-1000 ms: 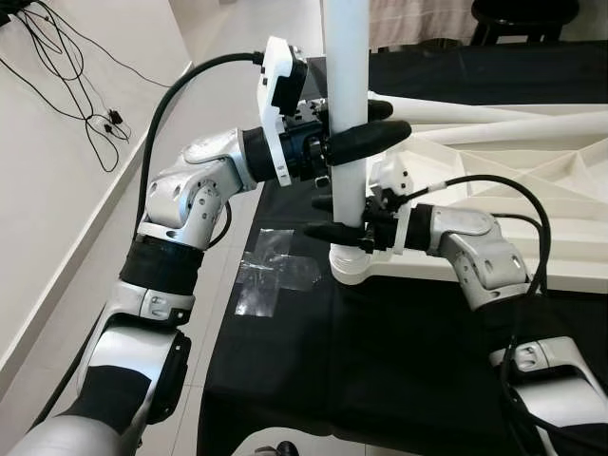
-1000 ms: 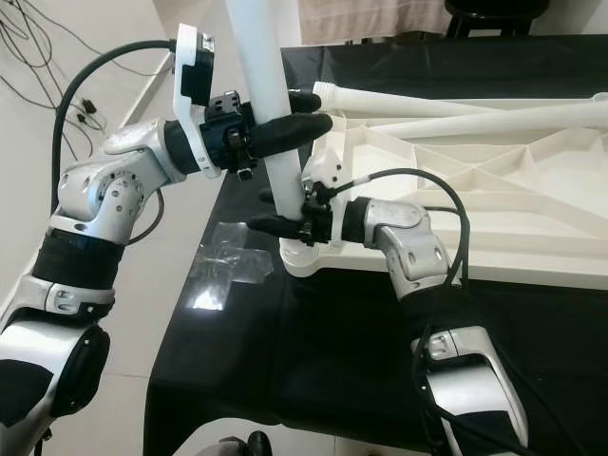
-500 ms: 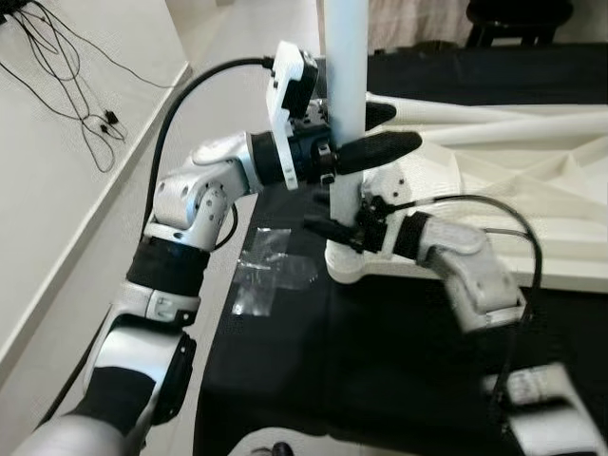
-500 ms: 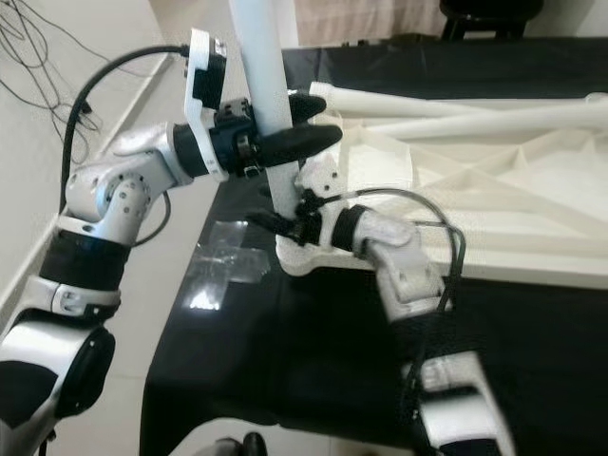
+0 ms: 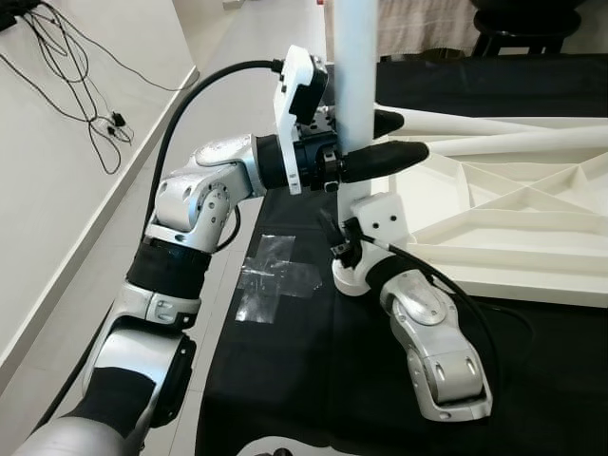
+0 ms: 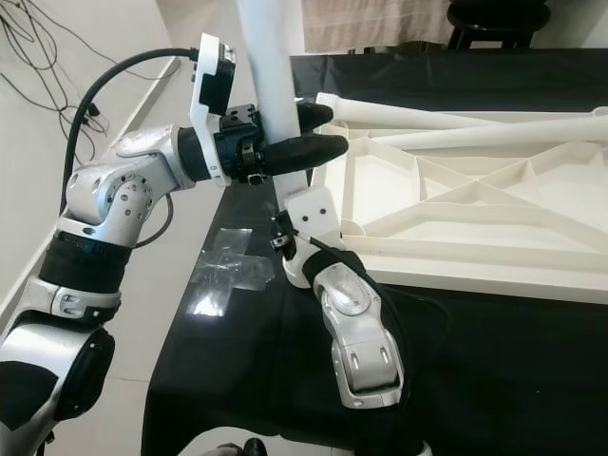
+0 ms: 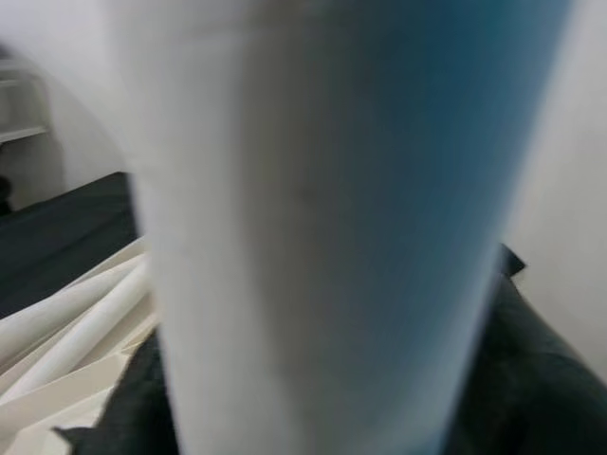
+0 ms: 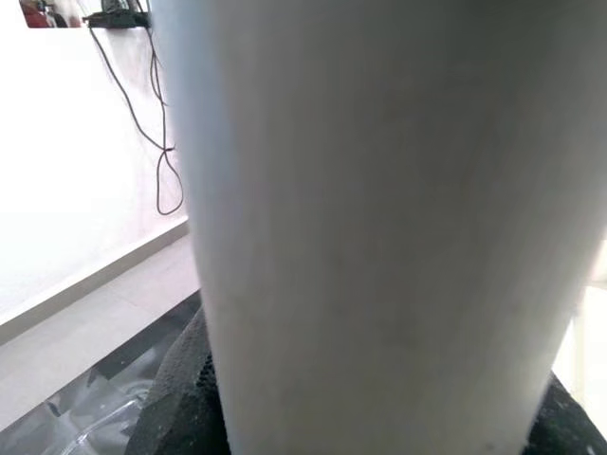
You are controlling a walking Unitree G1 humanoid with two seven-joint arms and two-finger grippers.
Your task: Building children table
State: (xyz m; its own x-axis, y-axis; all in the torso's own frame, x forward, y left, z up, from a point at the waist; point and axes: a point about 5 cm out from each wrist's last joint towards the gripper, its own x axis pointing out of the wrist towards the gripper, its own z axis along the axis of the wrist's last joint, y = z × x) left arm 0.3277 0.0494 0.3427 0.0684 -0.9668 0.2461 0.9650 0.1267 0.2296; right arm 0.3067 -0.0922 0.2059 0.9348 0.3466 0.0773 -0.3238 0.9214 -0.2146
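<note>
Fitting a leg (image 5: 353, 85) into the corner socket (image 5: 353, 277) of the upturned tabletop (image 5: 494, 237) looks to be the step in hand. The leg stands upright at the tabletop's near-left corner, its foot in the socket. The left end effector (image 5: 380, 142) is clenched round the leg above the socket, one black finger crossing in front and the other just showing behind. The right end effector (image 5: 340, 237) sits lower, close above the socket and pressed against the leg's foot; its fingers are mostly hidden by its own white wrist housing, so I cannot tell whether it grips or merely rests there.

My judgement is that the next move calls for seating or twisting the leg home while keeping it plumb to the socket, the upper grip steadying and the lower one guiding.

Two more legs (image 6: 446, 128) lie along the tabletop's far edge, beyond the socket. The tabletop rests on a black cloth (image 5: 313, 380), and some clear plastic wrap (image 5: 271, 280) lies on it just left of the socket.

Whether the leg is fully seated is hidden behind the right wrist. The leg's top is cut off, and both wrist views are blurred by the leg close up.
</note>
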